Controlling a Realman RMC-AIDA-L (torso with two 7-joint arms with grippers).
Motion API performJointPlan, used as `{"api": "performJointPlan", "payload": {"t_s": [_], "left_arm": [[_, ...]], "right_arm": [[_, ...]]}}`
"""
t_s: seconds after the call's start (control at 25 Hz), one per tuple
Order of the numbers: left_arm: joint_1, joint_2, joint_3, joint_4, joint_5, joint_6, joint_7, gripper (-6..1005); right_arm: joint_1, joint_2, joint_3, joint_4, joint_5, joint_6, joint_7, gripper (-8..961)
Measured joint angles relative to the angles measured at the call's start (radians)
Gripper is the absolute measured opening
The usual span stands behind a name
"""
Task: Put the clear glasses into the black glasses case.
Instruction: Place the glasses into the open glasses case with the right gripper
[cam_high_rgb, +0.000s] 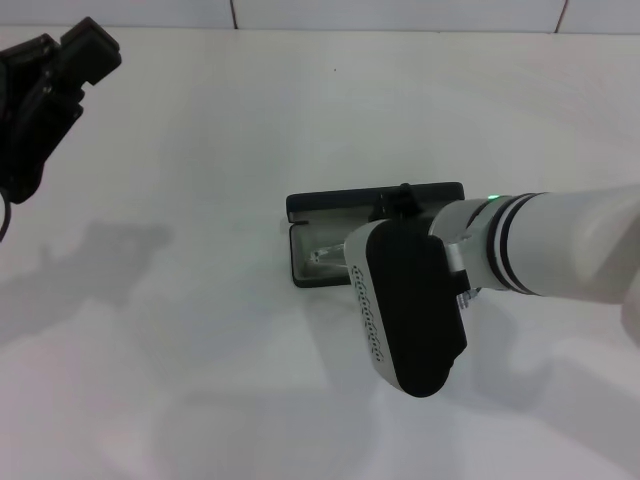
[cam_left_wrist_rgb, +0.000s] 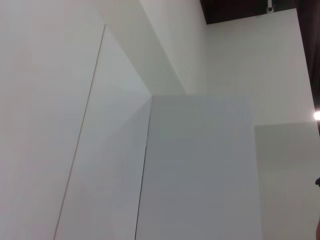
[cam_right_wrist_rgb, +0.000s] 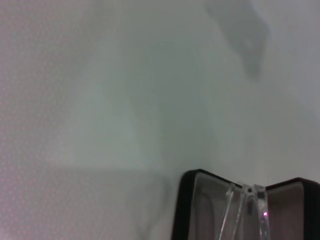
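Where head view hides them, clear glasses (cam_right_wrist_rgb: 245, 210) held at black glasses case (cam_right_wrist_rgb: 187, 200).

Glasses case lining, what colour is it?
Grey, inside the black glasses case; the right wrist view shows it best.

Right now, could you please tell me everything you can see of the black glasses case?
The black glasses case lies open on the white table, a rectangular hard shell with rounded corners and pale grey lining. Its lid is folded back on the far side. The clear glasses are held at the tray by the right gripper, transparent arms visible. The right arm covers the case's right half, so that end and any grip there are hidden.
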Motion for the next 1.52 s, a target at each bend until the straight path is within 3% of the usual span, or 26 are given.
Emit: {"api": "performJointPlan", "payload": {"t_s": [1.52], "left_arm": [[0.006,-0.009,0.000,0.004,-0.001,0.003,0.005,57]], "right_arm": [[-0.008,0.000,-0.021,0.032,-0.038,0.058,0.001,159]]}}
